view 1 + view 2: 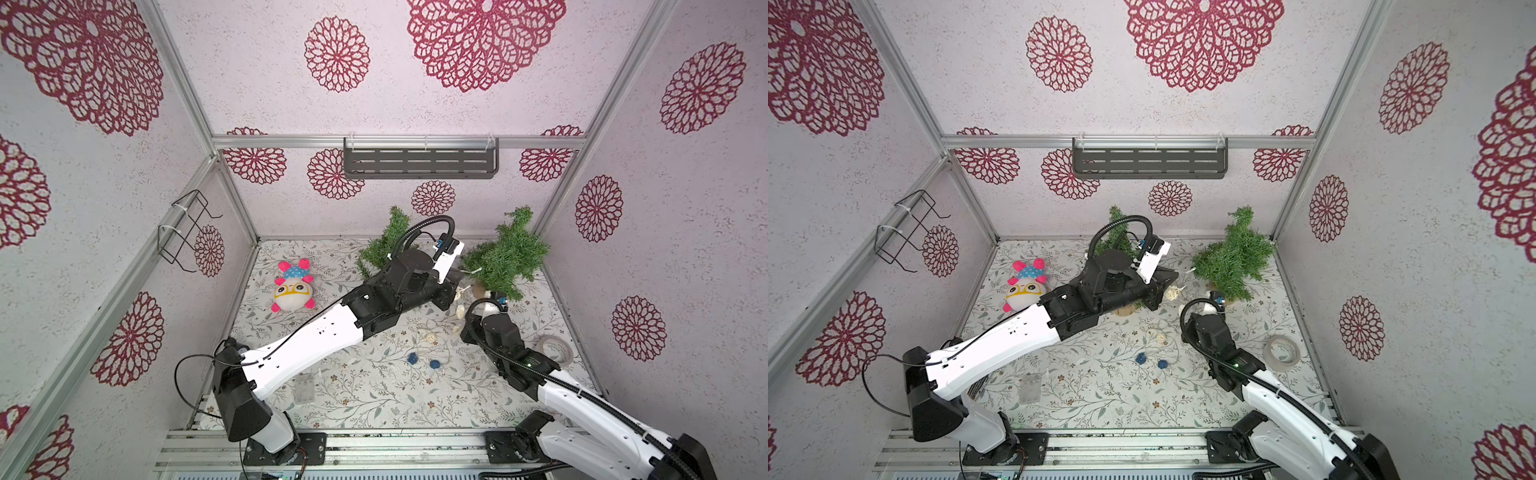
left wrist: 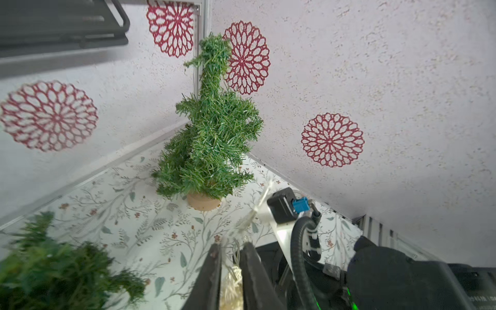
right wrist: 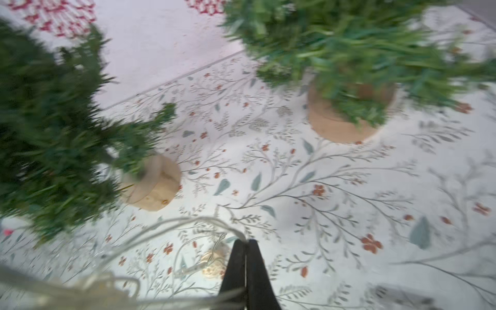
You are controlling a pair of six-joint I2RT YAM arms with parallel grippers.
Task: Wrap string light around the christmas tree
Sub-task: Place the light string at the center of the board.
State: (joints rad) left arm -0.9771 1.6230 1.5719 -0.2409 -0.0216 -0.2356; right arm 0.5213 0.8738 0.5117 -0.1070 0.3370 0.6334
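A plush toy (image 1: 293, 286), tape roll (image 1: 556, 351) and bristly middle tree (image 1: 384, 245), half hidden by the left arm (image 1: 307, 353), share the floral table (image 1: 374, 399). The thin string light (image 1: 432, 338) hangs before the right tree (image 1: 509, 257). The right pincer (image 3: 245, 241) pinches it tight, and the left pincer (image 2: 230, 245) is slightly parted around it.

I see pale walls (image 1: 257, 83) with crimson rosettes (image 1: 336, 54), a floral-print floor (image 1: 374, 395), a dark slotted shelf (image 1: 419, 163) at twelve o'clock, perhaps a wire rack (image 1: 185, 230) at nine.

The christmas tree (image 2: 214, 139) has bristly green needles and a smooth pale wooden base (image 2: 203, 201); walls (image 2: 375, 67) look rough.
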